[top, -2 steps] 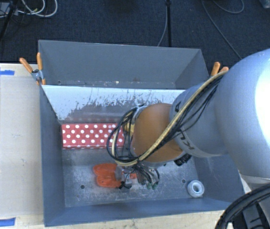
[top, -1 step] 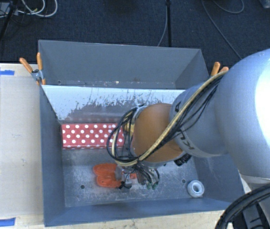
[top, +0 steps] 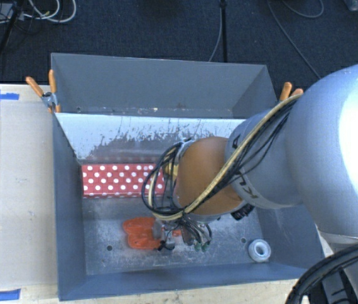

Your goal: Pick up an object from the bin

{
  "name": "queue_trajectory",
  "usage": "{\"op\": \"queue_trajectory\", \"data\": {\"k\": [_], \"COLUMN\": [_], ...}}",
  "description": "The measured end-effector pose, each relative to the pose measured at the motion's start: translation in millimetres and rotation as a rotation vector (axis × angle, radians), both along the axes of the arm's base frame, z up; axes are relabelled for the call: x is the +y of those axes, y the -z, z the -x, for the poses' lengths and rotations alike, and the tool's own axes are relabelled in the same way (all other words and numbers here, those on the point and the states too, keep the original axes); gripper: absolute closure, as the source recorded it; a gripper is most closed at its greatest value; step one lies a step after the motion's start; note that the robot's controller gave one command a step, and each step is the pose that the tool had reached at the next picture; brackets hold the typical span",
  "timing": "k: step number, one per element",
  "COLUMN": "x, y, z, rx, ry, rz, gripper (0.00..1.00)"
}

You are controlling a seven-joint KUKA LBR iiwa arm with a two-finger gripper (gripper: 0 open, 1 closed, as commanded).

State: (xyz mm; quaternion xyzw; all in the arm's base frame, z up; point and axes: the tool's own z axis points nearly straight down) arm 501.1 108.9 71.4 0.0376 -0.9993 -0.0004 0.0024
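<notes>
My gripper [top: 166,241] is low over the bin floor, front of centre, mostly hidden under the arm's orange cover and cables. It stands at the right edge of an orange-red crumpled soft thing [top: 139,232] and touches or overlaps it. A flat red box with white polka dots [top: 116,178] lies along the left of the floor behind it, its right end hidden by the arm.
A small white and blue ring-shaped thing [top: 259,250] rests in the front right corner of the bin. The arm reaches in from the right and covers the right half of the floor. Bare floor shows at the front left.
</notes>
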Motion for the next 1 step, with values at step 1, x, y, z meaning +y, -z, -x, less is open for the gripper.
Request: {"op": "queue_trajectory", "data": {"k": [1], "x": [-0.1], "y": [-5.1], "z": [0.5], "rx": [0.002], "ry": [0.0], "rz": [0.0], "gripper": [1.0]}}
